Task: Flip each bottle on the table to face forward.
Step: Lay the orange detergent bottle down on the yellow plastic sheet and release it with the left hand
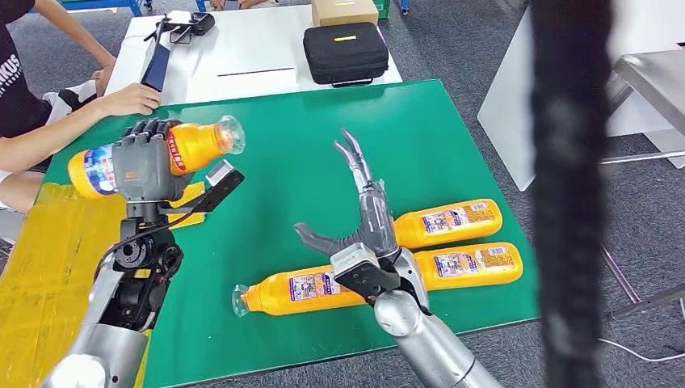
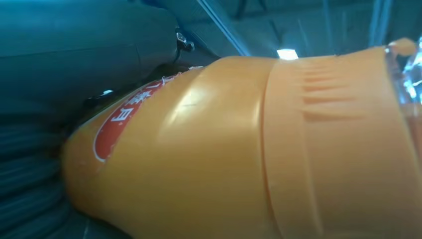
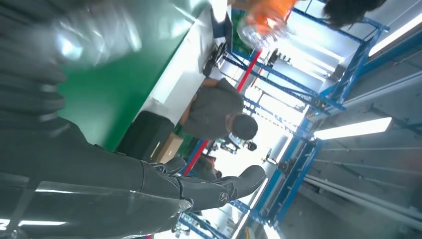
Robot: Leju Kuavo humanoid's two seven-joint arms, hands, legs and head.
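My left hand grips an orange bottle and holds it raised and lying sideways over the left part of the green table, its clear cap pointing right. The left wrist view shows that bottle up close, with a red label patch. Three more orange bottles lie on the table: one at the front with its cap to the left, and two side by side at the right. My right hand hovers open over the cap ends of those two, fingers stretched forward.
A person sits at the far left with a hand on the table's corner. Behind stands a white table with a black case and a cardboard box. Yellow sheeting covers the left edge. A black pole stands at the right.
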